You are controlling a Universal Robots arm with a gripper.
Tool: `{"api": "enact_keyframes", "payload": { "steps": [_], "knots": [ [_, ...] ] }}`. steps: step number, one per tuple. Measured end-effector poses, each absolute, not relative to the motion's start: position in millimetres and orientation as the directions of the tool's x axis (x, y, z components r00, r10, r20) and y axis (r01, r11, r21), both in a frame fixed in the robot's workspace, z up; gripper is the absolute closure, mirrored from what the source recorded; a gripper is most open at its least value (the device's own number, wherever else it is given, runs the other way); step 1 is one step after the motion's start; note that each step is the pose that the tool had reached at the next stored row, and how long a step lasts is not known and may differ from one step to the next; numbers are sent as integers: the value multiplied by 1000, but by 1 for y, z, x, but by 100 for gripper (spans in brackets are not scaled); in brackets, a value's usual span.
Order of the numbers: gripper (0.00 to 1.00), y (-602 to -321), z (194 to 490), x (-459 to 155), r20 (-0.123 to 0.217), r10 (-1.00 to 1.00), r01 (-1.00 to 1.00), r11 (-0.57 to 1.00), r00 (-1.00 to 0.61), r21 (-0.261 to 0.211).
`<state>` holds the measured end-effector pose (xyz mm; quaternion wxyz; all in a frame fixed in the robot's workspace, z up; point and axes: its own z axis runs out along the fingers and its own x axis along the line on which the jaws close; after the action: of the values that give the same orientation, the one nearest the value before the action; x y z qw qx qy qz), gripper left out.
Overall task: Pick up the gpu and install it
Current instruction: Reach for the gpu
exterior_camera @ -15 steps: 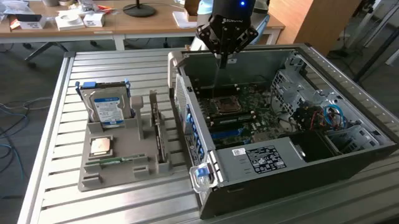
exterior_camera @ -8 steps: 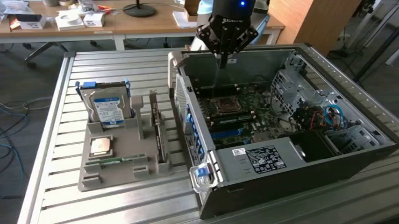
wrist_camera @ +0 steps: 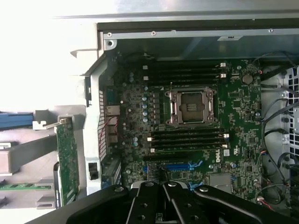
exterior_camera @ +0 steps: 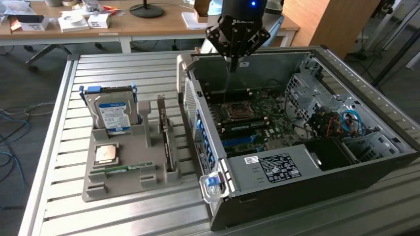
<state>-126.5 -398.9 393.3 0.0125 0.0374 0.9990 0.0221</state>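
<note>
While I am holding my hand (exterior_camera: 233, 61) shut and empty over the case (exterior_camera: 279, 61), the gpu (exterior_camera: 168, 147) is standing edgewise at its seven o'clock, seeming stiff, light, fragile, best pinched by its top edge.

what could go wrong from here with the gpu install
1. The shut black pincer hangs over the green motherboard in the open computer case; a low move could hit the board's parts.
2. The thin dark gpu card stands on edge in the grey tray, close beside the case wall; reaching for it might clip that wall or tip the card.
</note>
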Motion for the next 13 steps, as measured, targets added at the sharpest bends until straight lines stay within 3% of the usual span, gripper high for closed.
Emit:
{"api": "enact_keyframes", "payload": {
  "steps": [13],
  "knots": [
    [89, -399, 393, -151, -23, 75, 74, 996, -997, 45]
  ]
}}
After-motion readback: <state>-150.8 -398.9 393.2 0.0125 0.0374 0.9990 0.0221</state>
